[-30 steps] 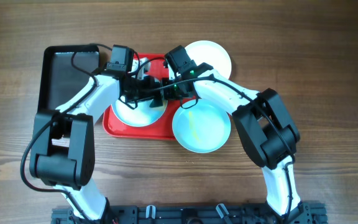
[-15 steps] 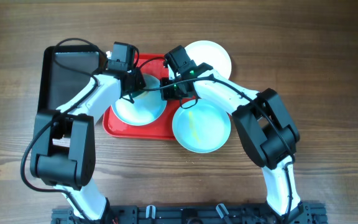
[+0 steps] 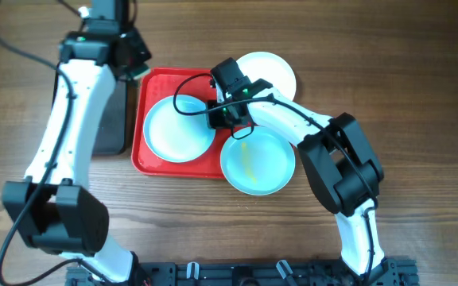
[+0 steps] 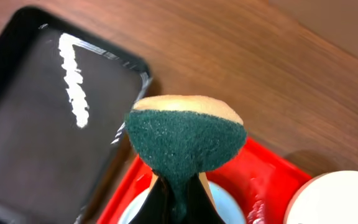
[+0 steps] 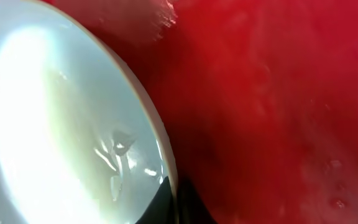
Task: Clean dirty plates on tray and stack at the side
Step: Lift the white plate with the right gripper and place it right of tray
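I assess this as a robotics test bench, a lab set-up dressed with kitchenware, not a working kitchen. Grounds: two white-and-black machine arms, the left arm and the right arm, rise from a black mounting rail at the near edge of a plain wood-grain counter. The dishware is laid out as test items: a red tray, three plates, a black tray and a sponge. I cannot see the room beyond the counter.
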